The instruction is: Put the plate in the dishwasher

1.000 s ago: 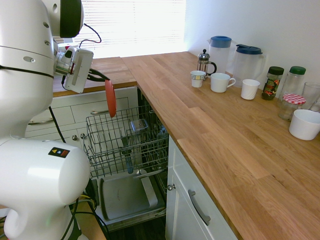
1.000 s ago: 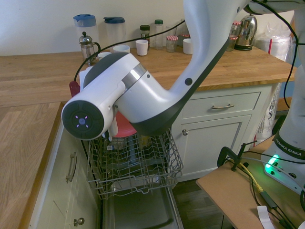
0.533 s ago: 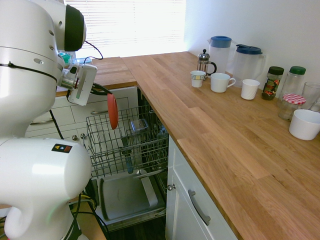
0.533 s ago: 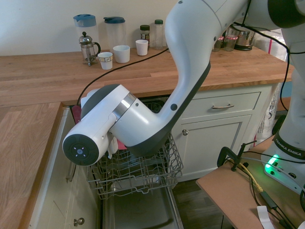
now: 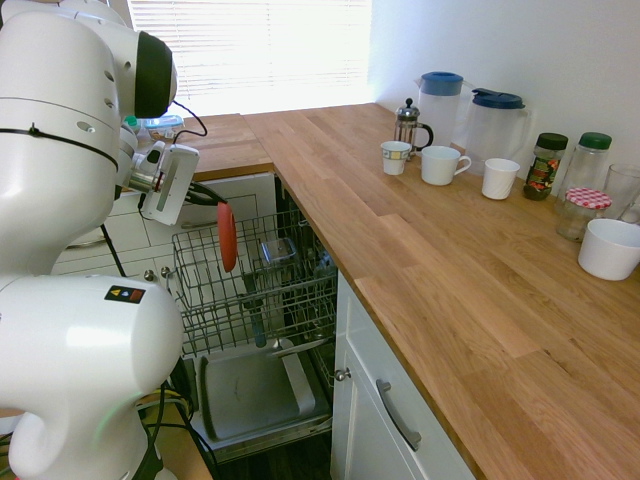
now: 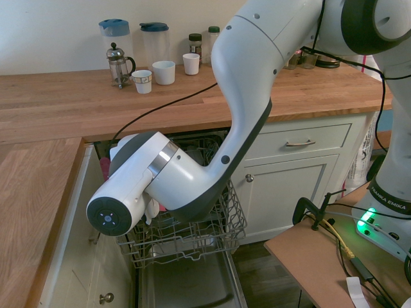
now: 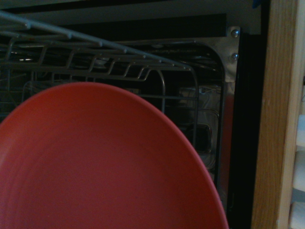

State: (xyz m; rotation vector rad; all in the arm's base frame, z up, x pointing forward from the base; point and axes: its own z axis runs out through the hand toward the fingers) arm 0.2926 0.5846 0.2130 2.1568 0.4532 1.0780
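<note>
My end effector is clamped on the rim of the plate, which hangs on edge, upright, over the pulled-out wire rack of the dishwasher, its lower edge level with the rack's top wires at the back left corner. In the wrist view the plate fills the lower part of the frame, with the rack wires and the dark dishwasher cavity behind it. The dishwasher door lies open below the rack, and the worktop beside it carries mugs, jugs and jars, well apart from the plate.
</note>
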